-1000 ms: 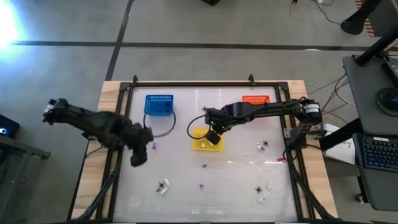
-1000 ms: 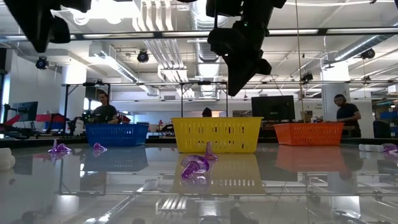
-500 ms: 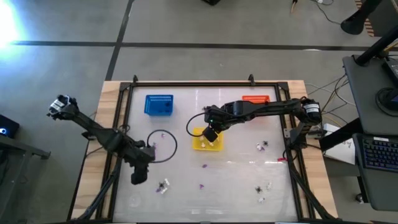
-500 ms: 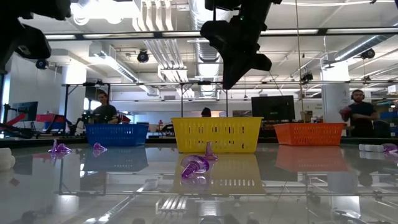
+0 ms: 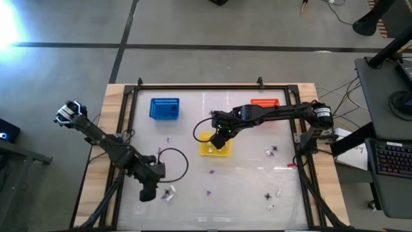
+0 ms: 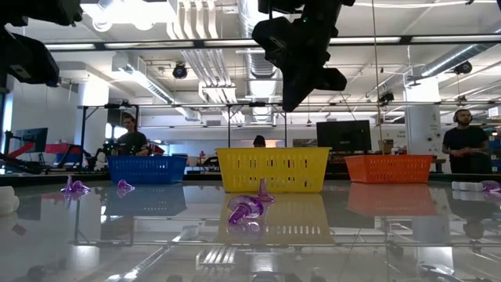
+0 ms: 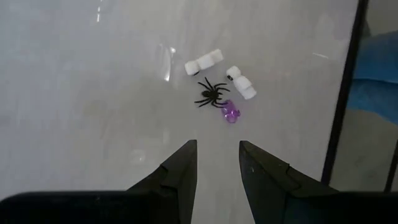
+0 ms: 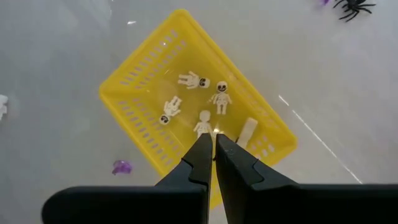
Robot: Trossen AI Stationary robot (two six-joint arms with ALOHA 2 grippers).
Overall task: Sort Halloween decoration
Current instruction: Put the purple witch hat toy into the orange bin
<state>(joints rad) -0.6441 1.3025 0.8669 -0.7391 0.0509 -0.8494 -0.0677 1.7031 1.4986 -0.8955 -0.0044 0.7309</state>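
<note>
- A pale glossy surface [image 5: 244,187] in a dark frame fills the high view, with grey floor around it. A blue basket [image 5: 165,107] stands at the far left, an orange basket [image 5: 264,102] at the far right, a yellow basket [image 5: 214,144] in the middle.
- In the same view the left pincer [image 5: 147,191] hangs over the near left part, just beside a small cluster of trinkets [image 5: 169,192]. The right pincer [image 5: 221,138] hovers over the yellow basket. Further trinkets lie scattered near the right edge [image 5: 271,151] and along the near side [image 5: 208,192].
- The low view looks level across the surface: a purple trinket [image 6: 246,208] lies before the yellow basket, and people stand in the room behind.
- In the left wrist view the fingers [image 7: 180,171] stand apart, holding nothing. Ahead lie a black spider [image 7: 212,93], a purple piece [image 7: 231,112] and two white pieces [image 7: 204,61].
- In the right wrist view the fingers [image 8: 199,163] are nearly together, empty, above cream skeleton figures [image 8: 193,79] inside the yellow basket.
</note>
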